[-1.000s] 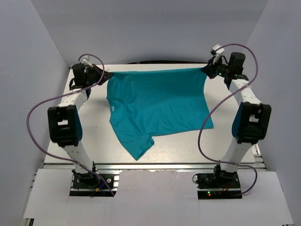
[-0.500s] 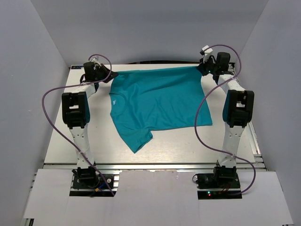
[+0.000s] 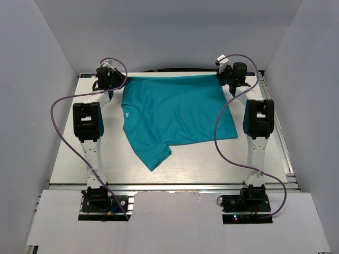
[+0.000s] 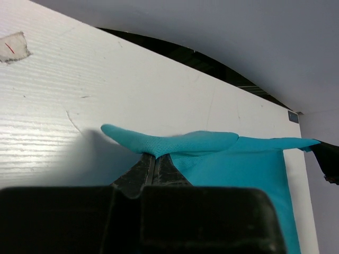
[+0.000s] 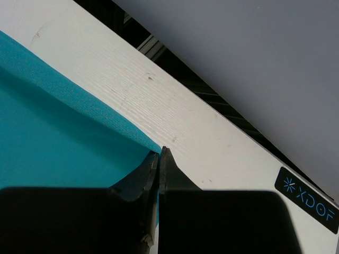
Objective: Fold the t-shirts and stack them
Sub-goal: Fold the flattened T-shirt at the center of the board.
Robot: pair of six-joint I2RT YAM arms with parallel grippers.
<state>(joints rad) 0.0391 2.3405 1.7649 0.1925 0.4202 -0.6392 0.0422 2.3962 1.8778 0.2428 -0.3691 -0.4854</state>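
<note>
Pinching the far corners of the teal t-shirt (image 3: pixel 175 114), the left gripper (image 4: pixel 154 156) and right gripper (image 5: pixel 159 152) are clamped tight on cloth, stretching its far edge across the white table (image 3: pixel 201 159).

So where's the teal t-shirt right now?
In the top view the teal t-shirt is spread across the far half of the table, its two far corners pinched by the left gripper and the right gripper.
</note>
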